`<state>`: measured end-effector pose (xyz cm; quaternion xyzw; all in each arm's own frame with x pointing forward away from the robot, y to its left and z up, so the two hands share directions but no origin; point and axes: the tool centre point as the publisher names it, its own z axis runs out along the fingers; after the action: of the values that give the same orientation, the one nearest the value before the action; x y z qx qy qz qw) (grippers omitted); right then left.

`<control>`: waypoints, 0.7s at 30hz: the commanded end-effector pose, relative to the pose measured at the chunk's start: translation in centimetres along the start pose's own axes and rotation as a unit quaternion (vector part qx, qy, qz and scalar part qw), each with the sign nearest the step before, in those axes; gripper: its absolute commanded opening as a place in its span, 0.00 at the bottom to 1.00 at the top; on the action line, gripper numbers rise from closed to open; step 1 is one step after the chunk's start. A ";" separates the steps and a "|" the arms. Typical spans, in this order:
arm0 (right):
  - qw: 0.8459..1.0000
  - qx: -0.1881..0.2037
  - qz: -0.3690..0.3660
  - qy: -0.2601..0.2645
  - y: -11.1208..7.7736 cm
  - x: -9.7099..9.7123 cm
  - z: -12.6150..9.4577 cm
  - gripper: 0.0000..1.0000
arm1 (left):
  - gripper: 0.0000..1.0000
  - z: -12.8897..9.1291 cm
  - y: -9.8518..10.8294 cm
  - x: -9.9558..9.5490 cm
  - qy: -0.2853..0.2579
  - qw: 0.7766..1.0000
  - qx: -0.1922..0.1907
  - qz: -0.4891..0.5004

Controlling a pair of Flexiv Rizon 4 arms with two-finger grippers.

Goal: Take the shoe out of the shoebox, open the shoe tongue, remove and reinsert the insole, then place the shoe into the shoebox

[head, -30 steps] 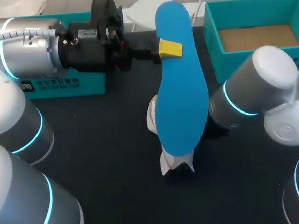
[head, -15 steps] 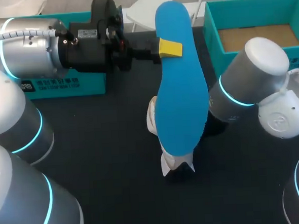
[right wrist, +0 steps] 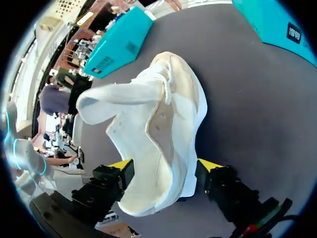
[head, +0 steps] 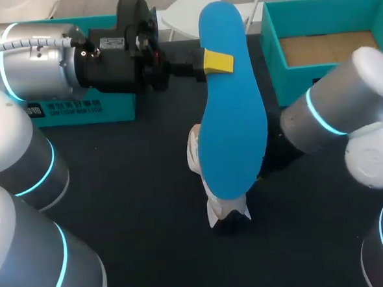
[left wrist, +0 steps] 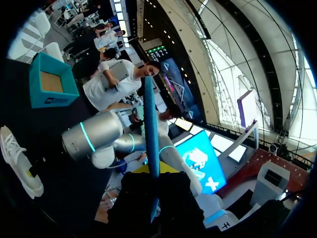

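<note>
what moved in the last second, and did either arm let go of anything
Only the right arm moved: its upper joints swung outward toward its own right side. Its pincer opened around the white shoe on the table. It was letting go of the shoe. The left pincer kept hold of the blue insole above the shoe, and neither insole nor shoe visibly shifted.

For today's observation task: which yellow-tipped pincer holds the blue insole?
The left pincer, clamped on the flat blue insole; the right pincer is letting go of the white sneaker.

matt blue insole (head: 232, 115), white fabric shoe (right wrist: 163, 124)
</note>
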<state>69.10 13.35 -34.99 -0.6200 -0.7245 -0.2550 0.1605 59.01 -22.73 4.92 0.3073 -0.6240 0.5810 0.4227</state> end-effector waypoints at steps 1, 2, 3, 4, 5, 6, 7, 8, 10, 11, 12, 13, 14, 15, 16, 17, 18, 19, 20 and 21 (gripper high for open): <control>0.998 0.015 -0.021 0.064 -0.3 -0.4 -4.1 1.00 | 0.00 0.0 0.1 -0.1 0.000 1.000 0.000 0.000; 0.994 0.034 -0.043 0.089 -0.1 0.1 -5.0 1.00 | 0.00 0.0 0.1 -0.1 0.000 1.000 0.000 0.000; 0.993 0.044 -0.052 0.095 0.0 0.4 -5.3 1.00 | 0.00 0.0 0.1 -0.1 0.000 1.000 0.000 0.000; 0.993 0.044 -0.052 0.095 0.0 0.4 -5.3 1.00 | 0.00 0.0 0.1 -0.1 0.000 1.000 0.000 0.000; 0.993 0.044 -0.052 0.095 0.0 0.4 -5.3 1.00 | 0.00 0.0 0.1 -0.1 0.000 1.000 0.000 0.000; 0.993 0.044 -0.052 0.095 0.0 0.4 -5.3 1.00 | 0.00 0.0 0.1 -0.1 0.000 1.000 0.000 0.000; 0.993 0.044 -0.052 0.095 0.0 0.4 -5.3 1.00 | 0.00 0.0 0.1 -0.1 0.000 1.000 0.000 0.000; 0.993 0.044 -0.052 0.095 0.0 0.4 -5.3 1.00 | 0.00 0.0 0.1 -0.1 0.000 1.000 0.000 0.000; 0.993 0.044 -0.052 0.095 0.0 0.4 -5.3 1.00 | 0.00 0.0 0.1 -0.1 0.000 1.000 0.000 0.000; 0.993 0.044 -0.052 0.095 0.0 0.4 -5.3 1.00 | 0.00 0.0 0.1 -0.1 0.000 1.000 0.000 0.000; 0.993 0.044 -0.052 0.095 0.0 0.4 -5.3 1.00 | 0.00 0.0 0.1 -0.1 0.000 1.000 0.000 0.000; 0.993 0.044 -0.052 0.095 0.0 0.4 -5.3 1.00 | 0.00 0.0 0.1 -0.1 0.000 1.000 0.000 0.000; 0.993 0.044 -0.052 0.095 0.0 0.4 -5.3 1.00 | 0.00 0.0 0.1 -0.1 0.000 1.000 0.000 0.000; 0.993 0.044 -0.052 0.095 0.0 0.4 -5.3 1.00 | 0.00 0.0 0.1 -0.1 0.000 1.000 0.000 0.000; 0.993 0.044 -0.052 0.095 0.0 0.4 -5.3 1.00 | 0.00 0.0 0.1 -0.1 0.000 1.000 0.000 0.000; 0.993 0.044 -0.052 0.095 0.0 0.4 -5.3 1.00 | 0.00 0.0 0.1 -0.1 0.000 1.000 0.000 0.000; 0.991 0.026 -0.056 0.118 0.4 0.6 -5.6 1.00 | 0.00 0.0 0.1 -0.1 0.000 1.000 0.000 0.000; 0.991 0.018 -0.038 0.128 0.7 0.8 -6.1 1.00 | 0.00 0.0 0.1 -0.1 0.000 1.000 0.000 0.000; 0.990 -0.010 -0.015 0.137 1.1 0.9 -7.1 1.00 | 0.00 0.0 0.1 -0.1 0.000 1.000 0.000 0.000; 0.990 -0.016 -0.012 0.143 1.1 0.9 -7.3 1.00 | 0.00 0.0 0.1 -0.1 0.000 1.000 0.000 0.000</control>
<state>70.09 11.09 -28.74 -0.5569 -0.7257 -0.3177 0.2496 59.02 -22.73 4.92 0.3073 -0.6240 0.5810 0.4227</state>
